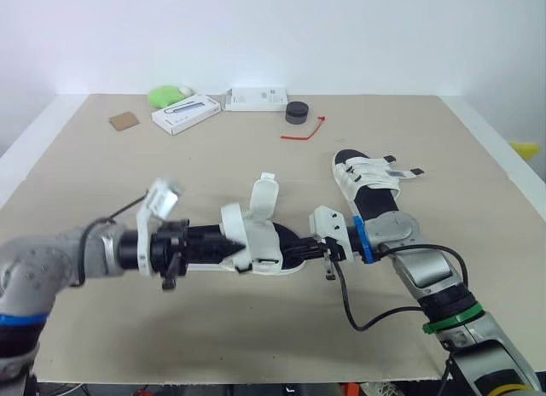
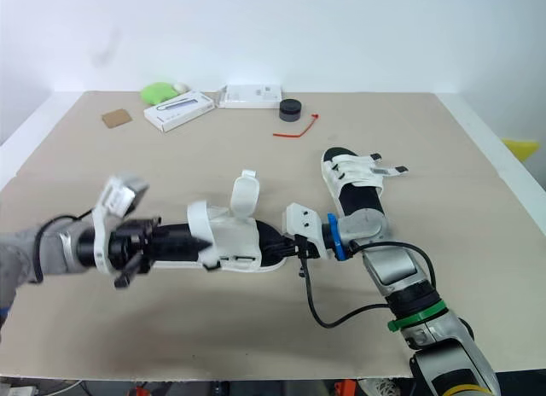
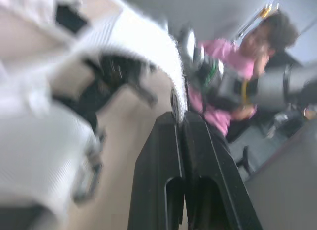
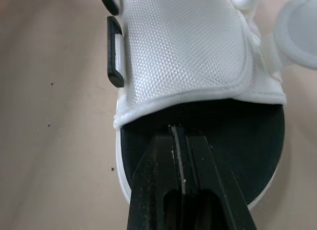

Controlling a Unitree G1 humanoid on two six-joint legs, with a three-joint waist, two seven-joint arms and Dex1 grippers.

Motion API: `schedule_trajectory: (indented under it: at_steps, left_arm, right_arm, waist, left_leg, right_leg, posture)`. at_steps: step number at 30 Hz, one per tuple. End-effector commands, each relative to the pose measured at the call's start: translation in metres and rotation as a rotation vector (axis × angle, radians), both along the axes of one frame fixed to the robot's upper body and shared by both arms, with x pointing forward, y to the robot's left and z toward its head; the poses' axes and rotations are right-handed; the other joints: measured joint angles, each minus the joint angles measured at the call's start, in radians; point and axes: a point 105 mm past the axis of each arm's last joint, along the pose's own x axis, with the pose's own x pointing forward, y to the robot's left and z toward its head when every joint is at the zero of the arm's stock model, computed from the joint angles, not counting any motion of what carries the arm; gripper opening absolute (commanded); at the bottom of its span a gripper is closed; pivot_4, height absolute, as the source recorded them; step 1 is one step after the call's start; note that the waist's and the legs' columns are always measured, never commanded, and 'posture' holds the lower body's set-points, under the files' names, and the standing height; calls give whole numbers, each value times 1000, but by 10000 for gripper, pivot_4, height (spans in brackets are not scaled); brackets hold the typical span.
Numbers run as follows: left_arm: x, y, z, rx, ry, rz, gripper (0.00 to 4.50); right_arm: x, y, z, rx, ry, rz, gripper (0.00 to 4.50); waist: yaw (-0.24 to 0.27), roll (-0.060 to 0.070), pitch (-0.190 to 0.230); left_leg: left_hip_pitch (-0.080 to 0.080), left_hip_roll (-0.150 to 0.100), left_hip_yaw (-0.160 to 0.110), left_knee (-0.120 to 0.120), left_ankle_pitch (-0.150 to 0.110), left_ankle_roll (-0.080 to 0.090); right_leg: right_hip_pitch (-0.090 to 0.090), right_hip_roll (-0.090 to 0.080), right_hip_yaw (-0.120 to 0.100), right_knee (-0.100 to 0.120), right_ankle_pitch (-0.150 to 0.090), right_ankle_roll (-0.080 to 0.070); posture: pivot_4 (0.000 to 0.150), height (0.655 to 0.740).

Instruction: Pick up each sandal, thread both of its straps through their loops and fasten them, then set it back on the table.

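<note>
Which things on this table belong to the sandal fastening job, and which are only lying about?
For the job: middle sandal; right sandal.

Lying about: green object; angled white box; far white box; black round object; red tie; brown square.

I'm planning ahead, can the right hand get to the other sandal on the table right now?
Probably not yet: the right hand is shut on the middle sandal. The other sandal lies close by, nothing between.

sandal [image 1: 256,242] front-centre, between left gripper [image 1: 227,241] and right gripper [image 1: 304,247] | 2nd sandal [image 1: 372,188] behind-right | box [image 1: 185,113] far-left
</note>
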Motion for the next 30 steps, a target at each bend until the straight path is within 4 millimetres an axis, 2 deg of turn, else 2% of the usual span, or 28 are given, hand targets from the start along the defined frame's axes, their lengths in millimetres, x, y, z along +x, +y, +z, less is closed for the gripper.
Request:
schedule_trajectory:
  at_steps: [1, 7, 13, 21, 26, 30]
  left_arm:
    - [13, 11, -2, 37, 9, 56, 501]
    - [19, 8, -30, 105, 70, 25, 501]
    - [21, 3, -40, 113, 96, -7, 501]
    - [34, -2, -32, 75, 76, 2, 501]
    - [25, -8, -27, 56, 90, -57, 501]
    - [18, -9, -31, 71, 111, -76, 501]
  right_arm:
    - [0, 4, 12, 15, -50, 23, 0]
    - [0, 5, 12, 18, -51, 23, 0]
    - [-1, 4, 12, 18, -51, 15, 0]
    - [0, 4, 13, 19, -54, 8, 0]
    - [0, 5, 12, 20, -54, 7, 0]
    - [-1, 5, 12, 22, -52, 5, 0]
  waist:
    - [-2, 0, 0]
    - [-2, 0, 0]
    - [-2, 0, 0]
    - [-2, 0, 0]
    - [-2, 0, 0]
    - [-2, 0, 0]
  left_leg:
    - [0, 0, 0, 0, 0, 0]
    - [-1, 0, -1, 0, -1, -1]
    - [-1, 0, -3, 0, -1, -1]
    - [-1, -1, -5, 0, -1, -1]
    - [-2, -1, -5, 0, -1, -1]
    - [-2, -1, -5, 0, -1, -1]
  right_leg:
    - [0, 0, 0, 0, 0, 0]
    - [0, 0, 0, 0, -1, -1]
    - [0, 0, 0, 0, -1, -1]
    - [0, 0, 0, 0, -1, 0]
    - [0, 0, 0, 0, -1, 0]
    - [0, -1, 0, 0, -1, 0]
  posture:
    - [1500, 7400]
    - [1500, 7400]
    - [1500, 7400]
    - [1500, 7400]
    - [1500, 7400]
    - [1500, 7400]
